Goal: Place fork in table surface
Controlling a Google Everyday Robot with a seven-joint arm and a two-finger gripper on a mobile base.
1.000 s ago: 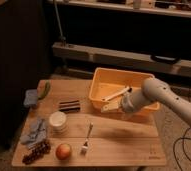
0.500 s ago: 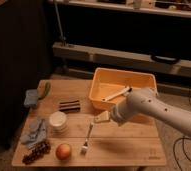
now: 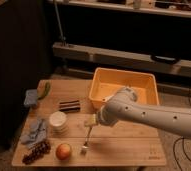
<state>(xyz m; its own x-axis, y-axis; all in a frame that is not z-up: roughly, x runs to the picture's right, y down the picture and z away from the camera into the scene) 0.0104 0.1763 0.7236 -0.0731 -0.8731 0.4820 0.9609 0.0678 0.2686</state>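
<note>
Over the last second the gripper (image 3: 91, 121) had swung away from the yellow-orange bin (image 3: 139, 82) and dropped toward the front half of the table surface (image 3: 131, 145), while the fork (image 3: 86, 141) had not shifted at all. The fork lay flat on the wood near the front edge, a little left of the middle, tines toward the front and handle pointing back toward the bin. The gripper hung over the handle's far end with its jaws standing wide and nothing between them. Whether it already touched the handle could not be told. Since the fork already rested on the table, the step in hand looked like a reach for the handle. Doing it well would call for a straight descent, jaws squared across the thin handle and closed low, because so slim a piece could slide or tip up at the tines. An apple (image 3: 64, 151) sat just left of the tines near the front edge, so any sideways push could roll it. A white cup (image 3: 58, 121) stood left of the handle, with a blue cloth (image 3: 36, 131) and grapes (image 3: 36, 151) beyond, toward the front left corner. A dark bar (image 3: 69, 105) lay further back. Bare wood to the right of the fork offered the safest room.
</note>
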